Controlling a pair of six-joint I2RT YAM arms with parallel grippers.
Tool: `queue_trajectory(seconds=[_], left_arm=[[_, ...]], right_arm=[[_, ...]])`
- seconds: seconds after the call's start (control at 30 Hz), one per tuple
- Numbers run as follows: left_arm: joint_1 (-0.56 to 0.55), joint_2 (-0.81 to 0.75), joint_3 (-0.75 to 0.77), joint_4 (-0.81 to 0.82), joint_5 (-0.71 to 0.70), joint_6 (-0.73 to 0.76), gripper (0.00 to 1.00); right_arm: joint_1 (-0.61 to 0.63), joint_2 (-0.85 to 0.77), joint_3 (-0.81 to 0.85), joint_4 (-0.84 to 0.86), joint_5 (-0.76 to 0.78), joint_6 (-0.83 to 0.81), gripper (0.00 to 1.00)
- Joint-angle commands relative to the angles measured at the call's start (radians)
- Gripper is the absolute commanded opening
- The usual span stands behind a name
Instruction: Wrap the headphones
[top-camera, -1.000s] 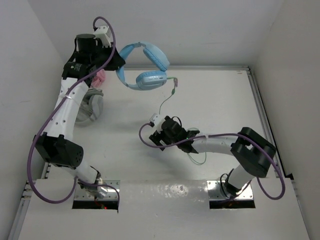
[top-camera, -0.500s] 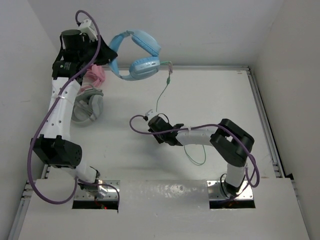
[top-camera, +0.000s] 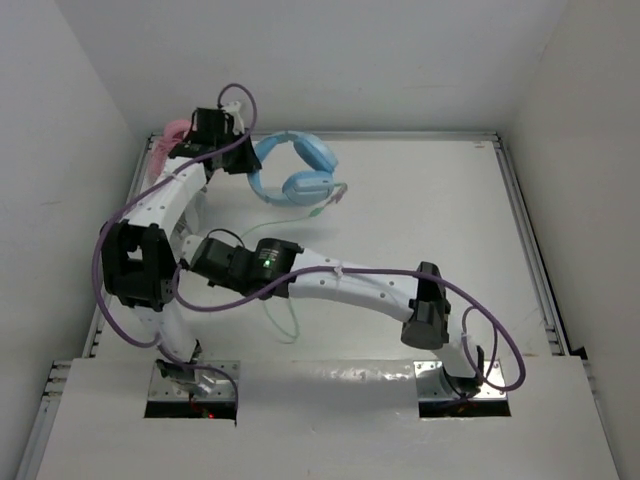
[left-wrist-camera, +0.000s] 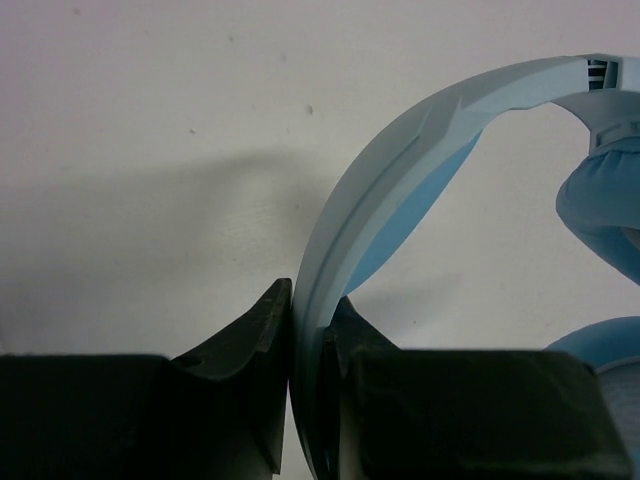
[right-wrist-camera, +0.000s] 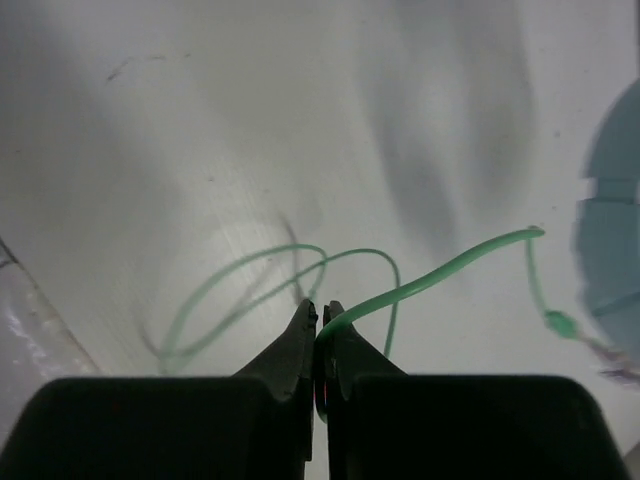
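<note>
At the far left, in the back corner, a pink pair (top-camera: 176, 131) lies behind the left arm; it is not part of the job and nothing touches it.

A little to the right and nearer, the right gripper (right-wrist-camera: 319, 311) reaches across to the left side of the table (top-camera: 450, 200). Its fingers are pressed fully together, and the thin green cable (right-wrist-camera: 450, 265) comes out from between the tips. I judge it holds the cable this far from the cups so that the slack can be led around them. More cable lies in a loose loop on the table under this gripper.

Next to the right, at the back, the left gripper (left-wrist-camera: 310, 300) is clenched on the headband (left-wrist-camera: 400, 130), one finger on each face of the band. This grip looks chosen to leave the ear cup (left-wrist-camera: 600, 200) and the rest of the band free for the cable to pass.

The headphones (top-camera: 300, 165) hang out to the right of that gripper, near the back edge of the table, left of the middle. Whether the cups rest on the table or are lifted, I cannot tell.

From the lower cup the cable runs toward the right gripper. No turn of it goes around the headphones yet, so the wrapping seems to be only at its start.
</note>
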Motion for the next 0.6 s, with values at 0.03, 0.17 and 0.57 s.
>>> queue_trajectory(seconds=[0.03,0.17,0.57], left_arm=[[-0.134,-0.132,-0.059,0.156,-0.031,0.090,0.00],[-0.196,-0.253,-0.156,0.231,-0.117,0.219,0.00],[-0.387,-0.321,-0.300,0.268,-0.215,0.574,0.00]], right_arm=[[-0.040,-0.159,0.063,0.004,0.043,-0.092,0.00],[-0.190,-0.286,0.004,-0.025,-0.045,-0.029,0.00],[-0.370,-0.448,0.046,-0.257,0.112,0.067,0.00]])
